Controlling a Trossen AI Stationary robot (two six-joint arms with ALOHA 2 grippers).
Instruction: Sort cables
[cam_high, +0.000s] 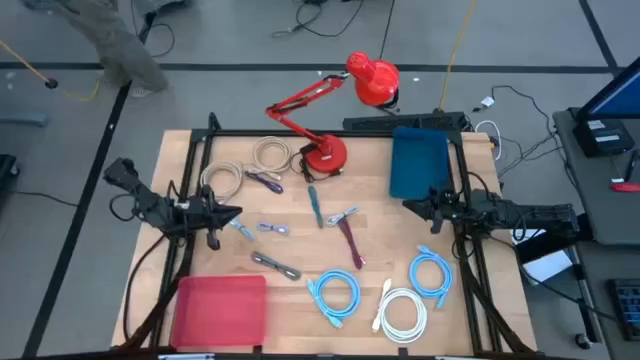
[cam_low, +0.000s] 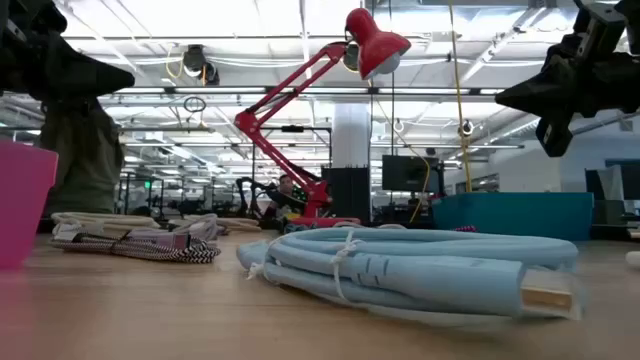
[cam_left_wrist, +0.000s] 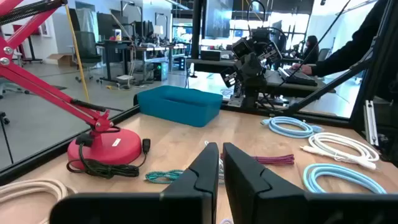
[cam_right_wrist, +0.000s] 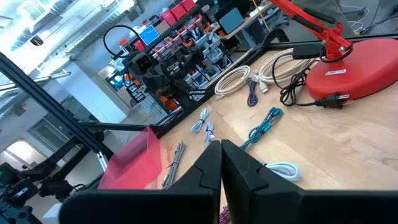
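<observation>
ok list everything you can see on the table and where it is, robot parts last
light-blue coils: two, light blue, near edge, centre and right
white coil: one, white, near edge between the blue ones
beige coils: two, beige, far left by the lamp base, second at
purple cable: one, purple, beside the beige coils
teal cable: one, teal, centre
maroon cable: one, maroon, centre
grey cable: one, grey striped, above the red bin
lamp: one, red, far centre
red bin: one, near left corner
teal bin: one, far right
left gripper: shut, left side
right gripper: shut, right side
</observation>
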